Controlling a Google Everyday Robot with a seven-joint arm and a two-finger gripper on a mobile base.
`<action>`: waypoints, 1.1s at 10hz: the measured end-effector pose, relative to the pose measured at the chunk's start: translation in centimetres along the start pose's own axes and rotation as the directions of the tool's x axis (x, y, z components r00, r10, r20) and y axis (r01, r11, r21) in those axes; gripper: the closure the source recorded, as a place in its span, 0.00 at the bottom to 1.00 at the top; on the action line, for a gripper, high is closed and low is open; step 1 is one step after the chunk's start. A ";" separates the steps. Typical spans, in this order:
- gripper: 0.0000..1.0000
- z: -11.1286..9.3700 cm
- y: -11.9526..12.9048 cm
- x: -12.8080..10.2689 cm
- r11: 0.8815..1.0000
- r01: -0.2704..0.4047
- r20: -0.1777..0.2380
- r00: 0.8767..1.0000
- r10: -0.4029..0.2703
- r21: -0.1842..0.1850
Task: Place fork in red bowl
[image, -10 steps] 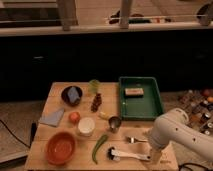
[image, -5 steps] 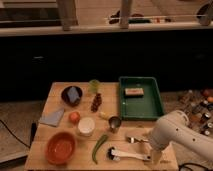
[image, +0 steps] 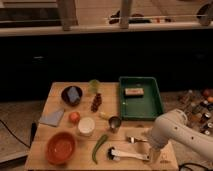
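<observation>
The small silver fork [image: 136, 139] lies on the wooden table [image: 60, 90] near the front right, just left of my arm. The orange-red bowl [image: 61, 148] sits at the front left corner and holds nothing. My gripper [image: 155, 156] hangs at the end of the white arm [image: 176, 131], low over the table's front right. It is just right of the fork and at the handle end of a white-handled brush [image: 126, 154] with a black head. It holds nothing that I can see.
A green tray [image: 150, 107] with a brown block [image: 133, 91] stands at the back right. Across the table are a dark purple bowl [image: 72, 95], a green cup [image: 94, 86], grapes [image: 96, 102], an orange fruit [image: 74, 117], a white cup [image: 86, 126], a metal cup [image: 114, 123], a green vegetable [image: 99, 147] and a blue cloth [image: 52, 118]. Bottles [image: 200, 105] stand beyond the right edge.
</observation>
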 end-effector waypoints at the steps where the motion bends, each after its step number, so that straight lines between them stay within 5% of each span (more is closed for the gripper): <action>1: 0.20 0.0 -0.3 0.0 1.000 0.000 -0.001 1.000 0.000 -0.001; 11: 0.20 0.5 -4.1 -0.3 0.999 -0.022 -0.012 1.000 0.023 0.044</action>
